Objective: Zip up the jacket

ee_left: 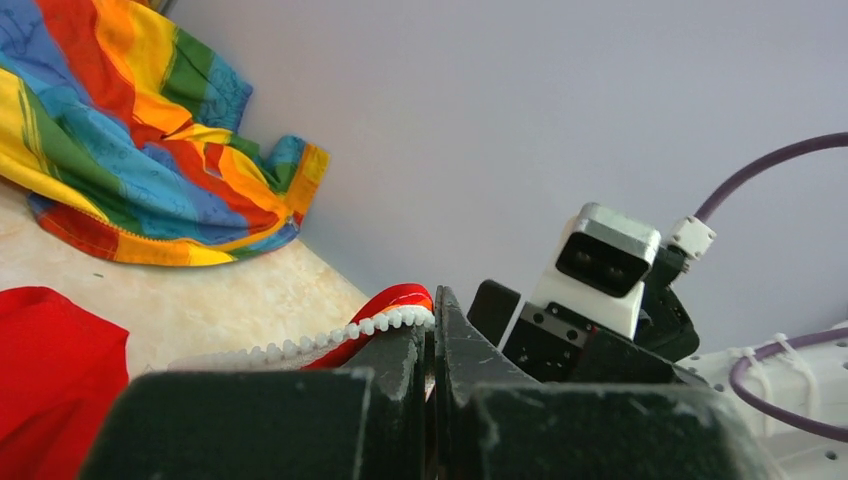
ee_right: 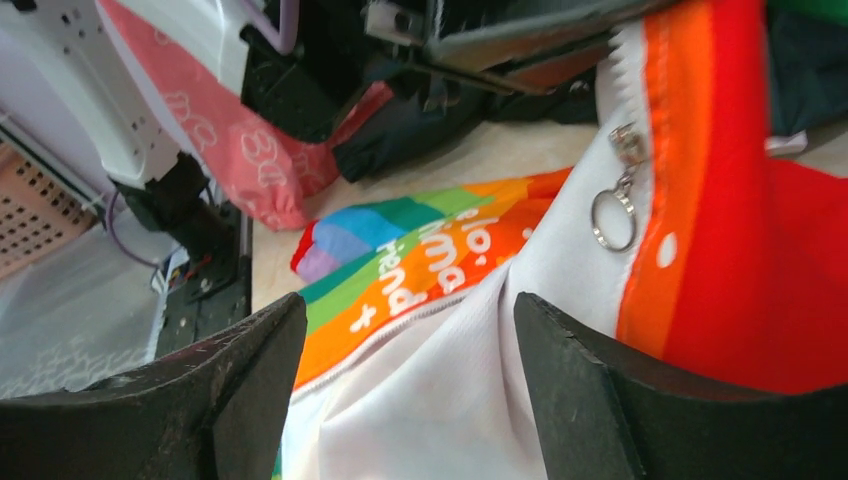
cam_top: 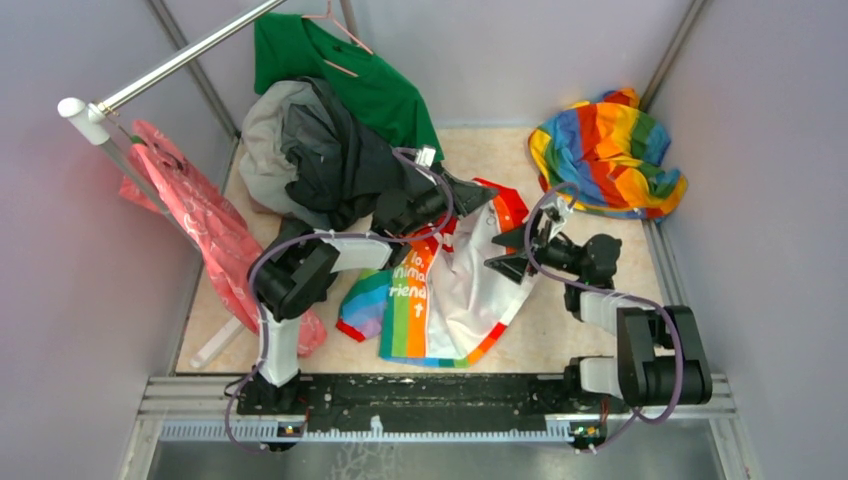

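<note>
The small white jacket (cam_top: 455, 290) with rainbow panels and lettering lies open on the table's middle, its red hood end lifted at the back. My left gripper (cam_top: 478, 192) is shut on the top of the jacket's zipper edge; in the left wrist view the white zipper teeth (ee_left: 330, 335) on red tape run into the closed jaws of that gripper (ee_left: 432, 330). My right gripper (cam_top: 512, 250) is open above the white front panel. The right wrist view shows the open gripper (ee_right: 410, 400), the orange zipper strip (ee_right: 680, 180) and a metal ring pull (ee_right: 613, 218) beyond it.
A rainbow cloth (cam_top: 608, 152) lies at the back right corner. A pile of dark grey and green garments (cam_top: 320, 130) sits at the back left beside a rail (cam_top: 180, 60). A pink cloth (cam_top: 205, 225) hangs at the left.
</note>
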